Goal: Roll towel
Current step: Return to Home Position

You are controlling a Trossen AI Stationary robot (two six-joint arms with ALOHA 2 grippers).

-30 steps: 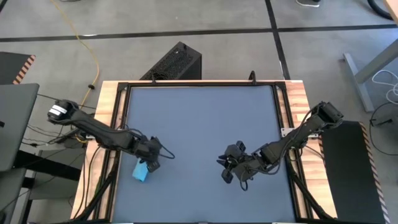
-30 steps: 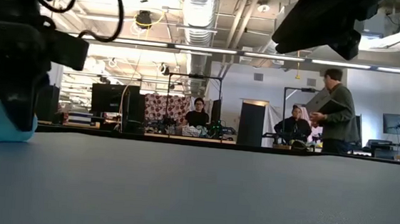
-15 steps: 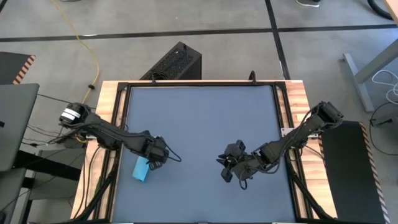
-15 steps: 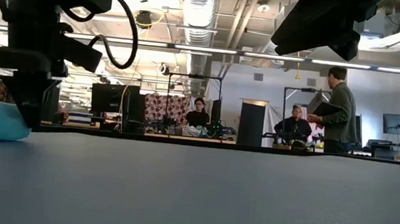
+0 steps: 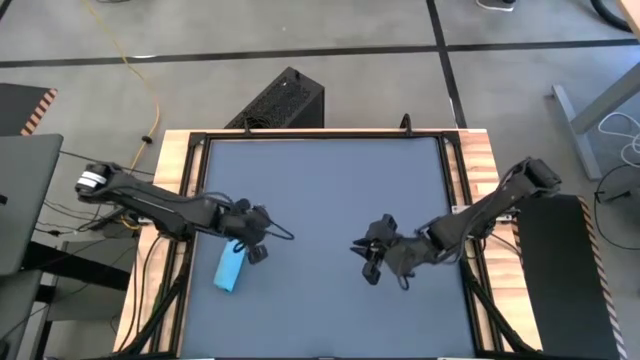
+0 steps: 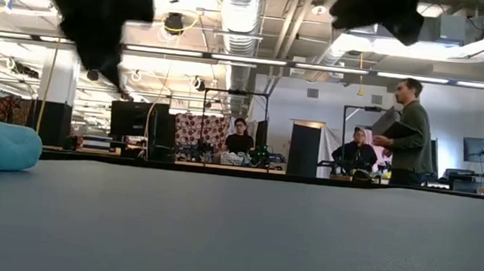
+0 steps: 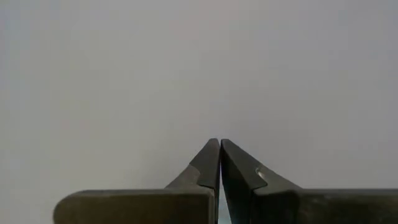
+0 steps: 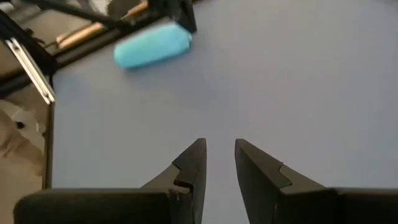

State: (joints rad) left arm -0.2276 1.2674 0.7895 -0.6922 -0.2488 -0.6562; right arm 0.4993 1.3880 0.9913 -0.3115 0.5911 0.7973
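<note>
Left gripper [image 5: 256,248] lifted off rolled towel [image 5: 230,268], pinched closed, right gripper [image 8: 219,146] narrowly parted

A grey concrete floor [image 5: 330,30] crossed by dark lines surrounds the wood-edged table [image 5: 478,160]. A black perforated box [image 5: 285,100] stands at the table's 12 o'clock. A yellow cable [image 5: 152,100] trails at 10 o'clock, and a grey desk frame [image 5: 578,120] stands at 2 o'clock. Level across the table, an open hall shows ceiling ducts [image 6: 243,6], strip lights [image 6: 256,61], dark monitors [image 6: 131,120], seated people [image 6: 239,140] and a standing person [image 6: 409,131] at that view's 3 o'clock.
</note>
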